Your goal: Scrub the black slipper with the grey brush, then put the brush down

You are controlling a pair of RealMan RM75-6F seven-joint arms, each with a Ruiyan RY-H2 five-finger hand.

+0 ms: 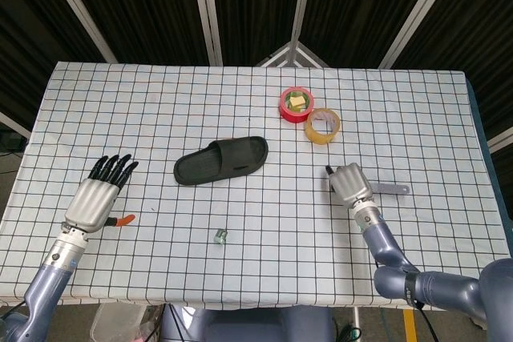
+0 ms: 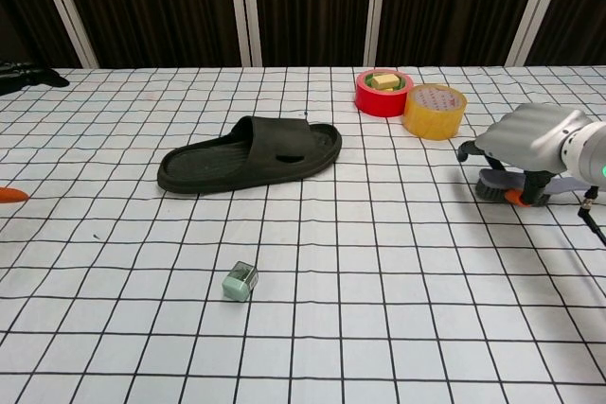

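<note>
We note a white tablecloth [image 1: 240,222] with a black grid, a black slipper [image 1: 221,160], red tape [image 1: 294,105], yellow tape [image 1: 323,125] — and silver hands with black fingers [image 1: 112,170].

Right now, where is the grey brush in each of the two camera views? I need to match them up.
Head view: the grey brush lies right of centre, its handle poking out to the right from under the right hand.
Chest view: the brush sits at the right edge, under the right hand, bristles on the cloth.
Shared landmark: the yellow tape roll, just behind the hand in both.
</note>
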